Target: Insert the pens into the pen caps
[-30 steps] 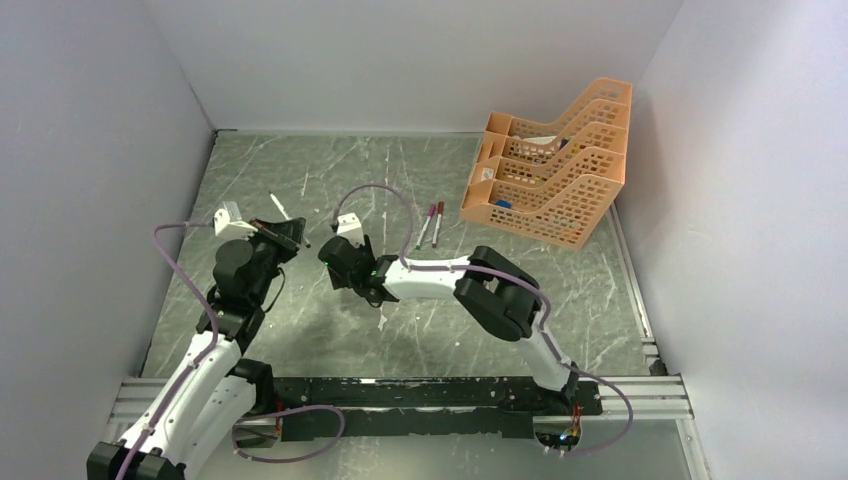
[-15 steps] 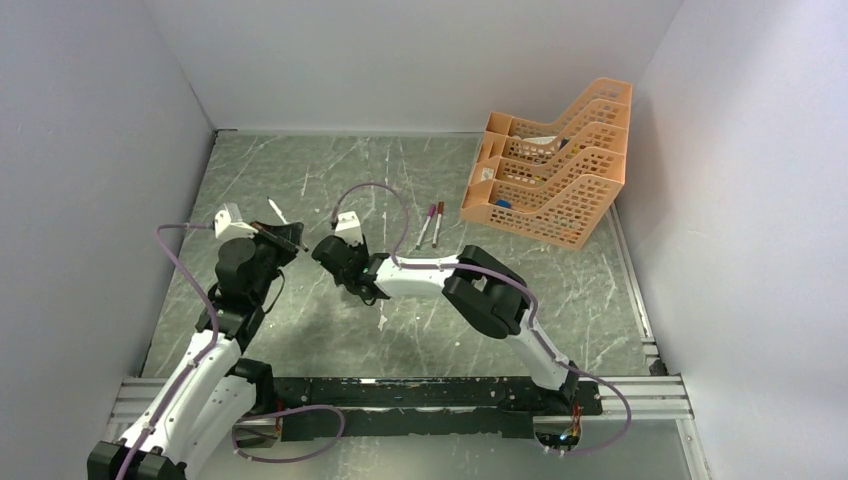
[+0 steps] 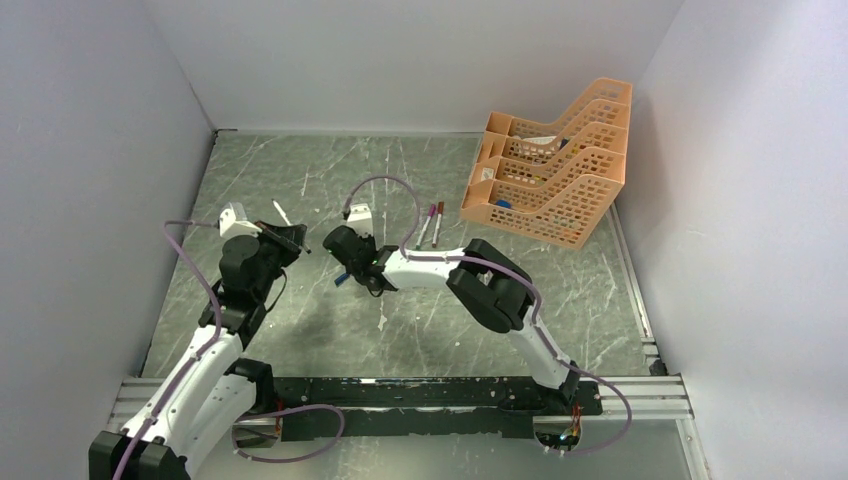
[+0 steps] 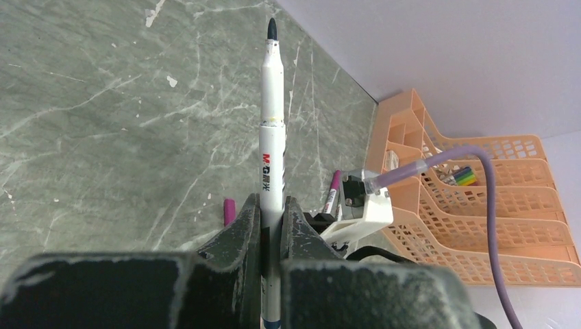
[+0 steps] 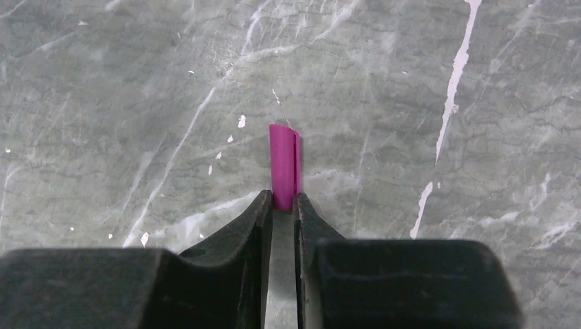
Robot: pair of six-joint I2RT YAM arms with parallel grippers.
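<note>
Right jaws, wide a second ago, are straddling the pink cap while left jaws are clamping a pen tip-out; mouth and tip are needing squaring first.

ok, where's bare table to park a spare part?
Free: back strip of the table between left wall and orange tray; right side between right arm and right wall, on the tray's near side. Crowded: centre, around the left end effector and right end effector, plus the loose blue cap and two capped pens.
</note>
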